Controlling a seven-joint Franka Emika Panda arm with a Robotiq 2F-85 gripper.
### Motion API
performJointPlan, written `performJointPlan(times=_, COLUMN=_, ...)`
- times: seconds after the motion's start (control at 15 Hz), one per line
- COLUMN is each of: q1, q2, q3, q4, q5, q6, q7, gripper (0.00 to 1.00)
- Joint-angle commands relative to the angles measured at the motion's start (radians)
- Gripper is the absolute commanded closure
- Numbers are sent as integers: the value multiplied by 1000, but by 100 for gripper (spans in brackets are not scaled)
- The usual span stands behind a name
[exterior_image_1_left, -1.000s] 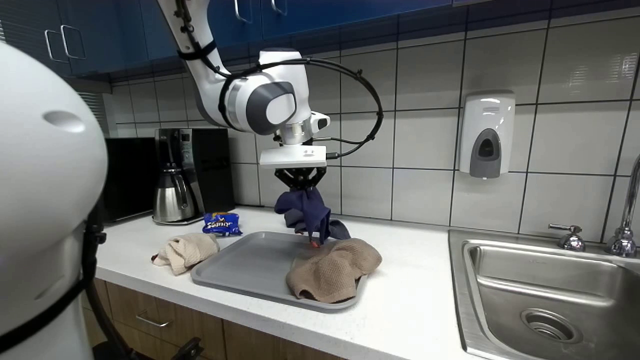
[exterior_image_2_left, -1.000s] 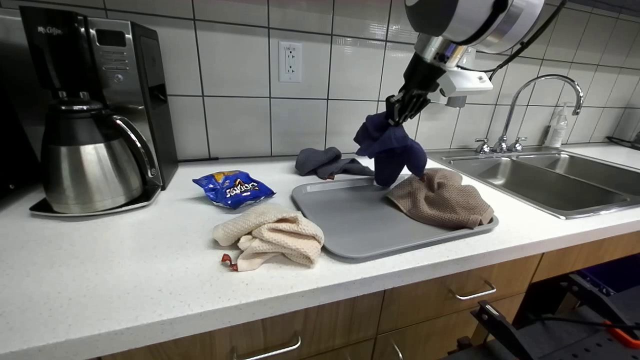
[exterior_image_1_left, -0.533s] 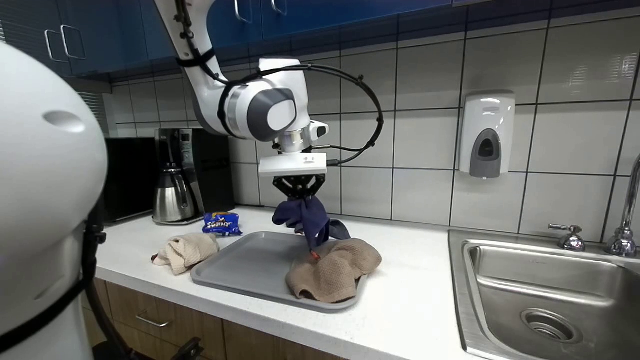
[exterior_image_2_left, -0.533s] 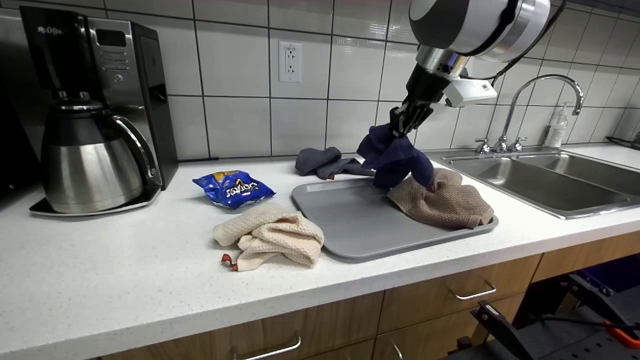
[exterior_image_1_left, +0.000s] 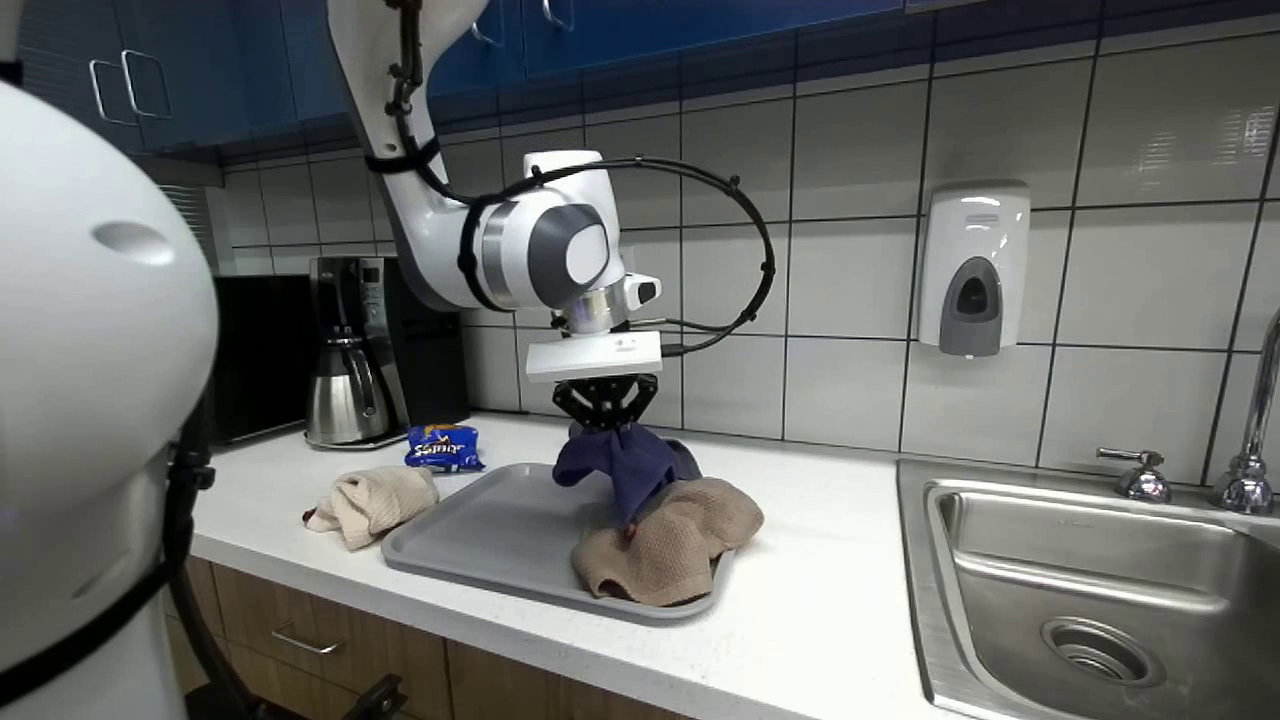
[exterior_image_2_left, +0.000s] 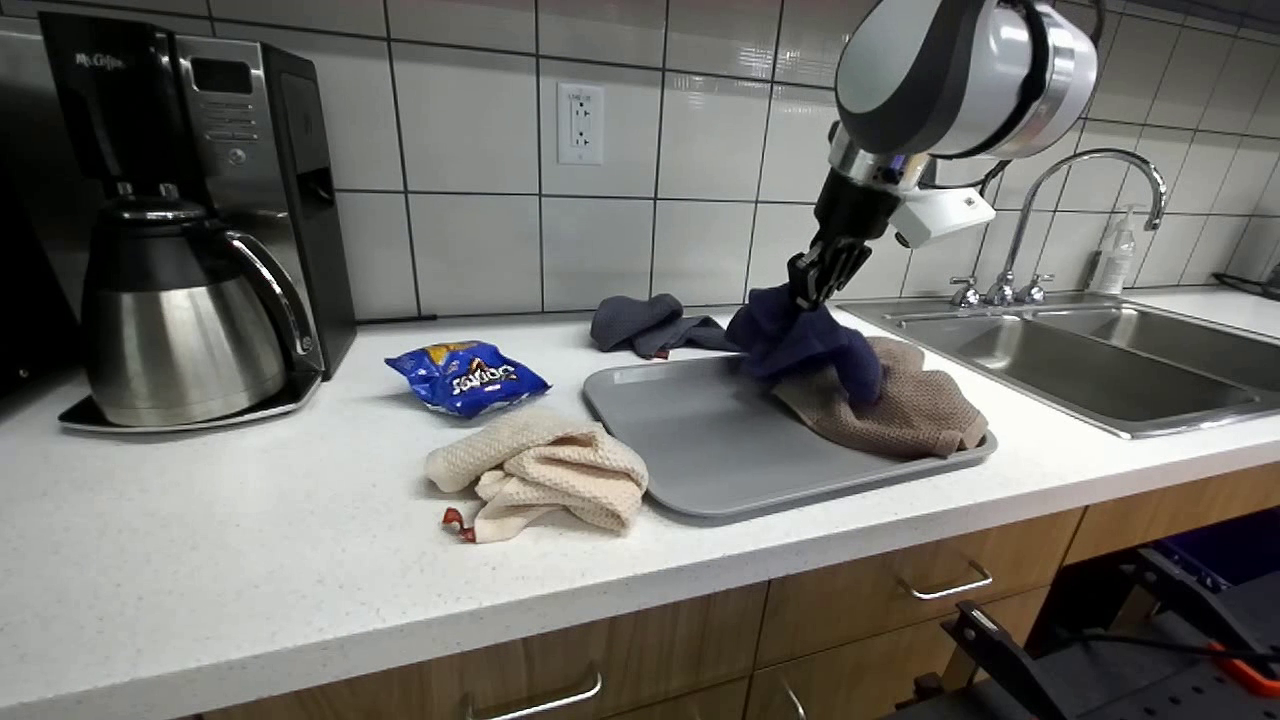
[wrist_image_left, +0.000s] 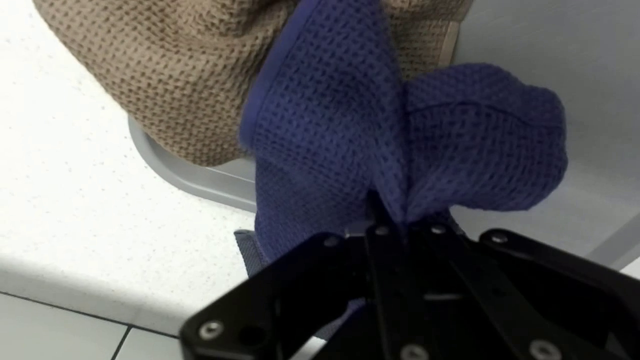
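Purple cloth (exterior_image_2_left: 808, 342) sank, apparently touching brown towel (exterior_image_2_left: 905, 420) on tray (exterior_image_2_left: 700, 440).

Cloth (exterior_image_2_left: 800, 345) in gripper (exterior_image_2_left: 806, 294) partly over a second cloth (exterior_image_2_left: 920, 410) on a tray (exterior_image_2_left: 690, 430) between coffee maker (exterior_image_2_left: 245, 190) and sink (exterior_image_2_left: 1110, 365)

A white-and-gray robot arm (exterior_image_1_left: 432, 225) bends down from above, its gripper (exterior_image_1_left: 606, 425) aimed downward, in an exterior view.
The arm drops steeply to a thick, rounded wrist (exterior_image_1_left: 555, 255), where a black cable (exterior_image_1_left: 768, 265) arcs outward in a wide loop. Seen from the wrist camera, the black fingers (wrist_image_left: 382, 250) press together in a tight pinch. A bulky white arm section (exterior_image_1_left: 100, 350) looms in the foreground.
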Motion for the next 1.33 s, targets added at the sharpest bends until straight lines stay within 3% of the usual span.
performJointPlan(times=0.0, q1=23, q2=28, q3=-30, q4=28, q5=-92, q6=-19, q7=90, gripper=98)
performJointPlan(times=0.6, q1=52, q2=100, q3=-51, q4=82, q5=-173, q6=-50, q7=174, gripper=98)
performJointPlan(times=1.27, q1=68, q2=167, q3=-59, q4=147, q5=-186, q6=-142, q7=205, gripper=98)
